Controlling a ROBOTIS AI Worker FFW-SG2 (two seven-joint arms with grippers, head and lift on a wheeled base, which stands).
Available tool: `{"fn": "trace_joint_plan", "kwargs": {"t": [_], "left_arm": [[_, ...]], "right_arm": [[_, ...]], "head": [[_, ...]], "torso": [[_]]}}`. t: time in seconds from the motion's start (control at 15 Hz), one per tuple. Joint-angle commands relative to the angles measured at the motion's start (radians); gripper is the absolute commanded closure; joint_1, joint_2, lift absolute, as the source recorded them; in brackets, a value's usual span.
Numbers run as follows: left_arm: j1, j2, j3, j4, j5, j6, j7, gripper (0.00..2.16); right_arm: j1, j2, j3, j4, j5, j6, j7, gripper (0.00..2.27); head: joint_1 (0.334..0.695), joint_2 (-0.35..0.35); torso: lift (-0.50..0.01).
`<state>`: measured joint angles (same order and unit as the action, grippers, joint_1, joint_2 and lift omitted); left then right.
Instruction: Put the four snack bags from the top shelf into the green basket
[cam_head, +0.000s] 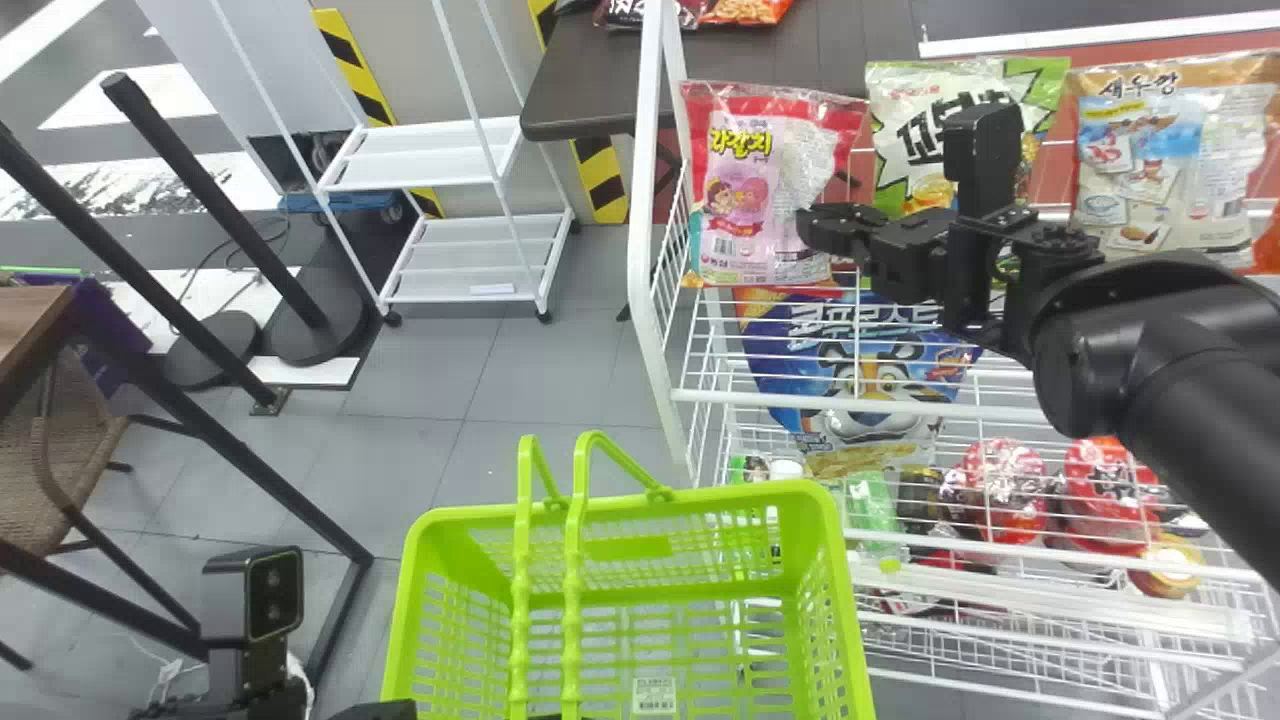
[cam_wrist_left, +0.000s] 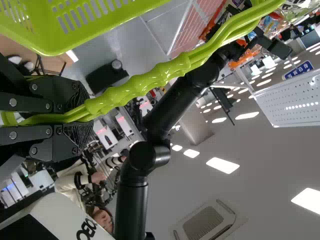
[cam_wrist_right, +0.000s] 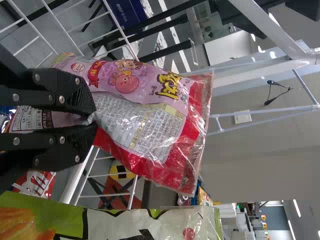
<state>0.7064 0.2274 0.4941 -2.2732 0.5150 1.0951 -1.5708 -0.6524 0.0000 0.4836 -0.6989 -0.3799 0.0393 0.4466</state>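
At six o'clock in the head view, a bright-green slatted plastic basket (cam_head: 843, 570) is hanging open side up, with a pale rectangular label (cam_head: 655, 695) showing inside it. Its two knobbly green plastic handles (cam_head: 575, 600) are running between the fingers of the left gripper (cam_head: 375, 711), which is holding them at the bottom edge. At one o'clock, the right gripper (cam_head: 832, 232) is pinching a crinkly pink-and-red plastic snack bag (cam_head: 745, 185) between nearly closed fingers, gathering its film into a fold. That bag is standing upright at the near-left end of the top shelf of a white wire rack (cam_head: 645, 250). Toward two o'clock, a green-and-white snack bag (cam_head: 905, 95) and a beige-and-brown snack bag (cam_head: 1165, 180) are standing beside one another, with an orange bag (cam_head: 1268, 245) peeking in nearer three. Below them, at three o'clock, a blue bag with a tiger's face (cam_head: 790, 360) is resting on a lower level. Grey floor tiles (cam_head: 400, 450) are stretching toward a white wheeled shelf cart (cam_head: 430, 155) at ten o'clock, and a dark brown table (cam_head: 585, 85) is standing at twelve.
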Motion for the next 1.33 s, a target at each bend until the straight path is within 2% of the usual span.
{"fn": "trace_joint_plan", "kwargs": {"t": [0.0, 0.2, 0.4, 0.53, 0.67, 0.73, 0.87, 1.0, 1.13, 1.27], "left_arm": [[0.007, 0.001, 0.011, 0.001, 0.01, -0.007, -0.01, 2.15], [0.011, 0.004, 0.026, 0.001, 0.019, -0.007, -0.01, 2.15], [-0.001, 0.009, 0.024, 0.001, 0.017, -0.007, -0.01, 2.15], [-0.018, 0.009, 0.024, 0.006, 0.016, -0.007, -0.01, 2.15], [-0.039, 0.009, 0.018, 0.012, 0.01, -0.004, -0.01, 2.15], [-0.053, 0.009, 0.014, 0.02, 0.002, 0.003, -0.01, 2.15], [-0.073, 0.007, 0.008, 0.029, -0.015, 0.015, -0.01, 2.15], [-0.094, 0.009, -0.012, 0.032, -0.041, 0.042, -0.01, 2.15], [-0.116, 0.007, -0.039, 0.04, -0.066, 0.049, -0.01, 2.15], [-0.122, -0.006, -0.048, 0.046, -0.099, 0.061, -0.01, 2.15]], "right_arm": [[0.065, 0.001, -0.011, -0.106, 0.01, 0.021, -0.019, 2.25], [0.208, 0.001, -0.102, -0.381, 0.161, 0.175, -0.034, 2.25], [0.332, 0.001, -0.214, -0.603, 0.202, 0.239, -0.039, 2.25], [0.401, 0.001, -0.293, -0.726, 0.164, 0.261, -0.037, 2.25], [0.488, 0.001, -0.321, -0.866, 0.088, 0.301, -0.037, 2.25], [0.548, 0.001, -0.346, -0.959, 0.056, 0.359, -0.037, 2.25], [0.694, -0.031, -0.395, -1.173, 0.003, 0.525, -0.037, 2.25], [0.844, -0.035, -0.459, -1.4, -0.027, 0.699, -0.022, 2.25], [0.965, -0.038, -0.511, -1.561, -0.063, 0.798, 0.006, 2.25], [1.022, -0.057, -0.55, -1.667, -0.146, 0.926, 0.026, 2.25]], "head": [[0.695, 0.273], [0.695, 0.306], [0.695, 0.311], [0.695, 0.287], [0.695, 0.255], [0.695, 0.244], [0.695, 0.231], [0.695, 0.222], [0.695, 0.209], [0.695, 0.203]], "torso": [[0.0], [0.0], [0.0], [0.0], [0.0], [0.0], [0.0], [0.0], [0.0], [0.0]]}}
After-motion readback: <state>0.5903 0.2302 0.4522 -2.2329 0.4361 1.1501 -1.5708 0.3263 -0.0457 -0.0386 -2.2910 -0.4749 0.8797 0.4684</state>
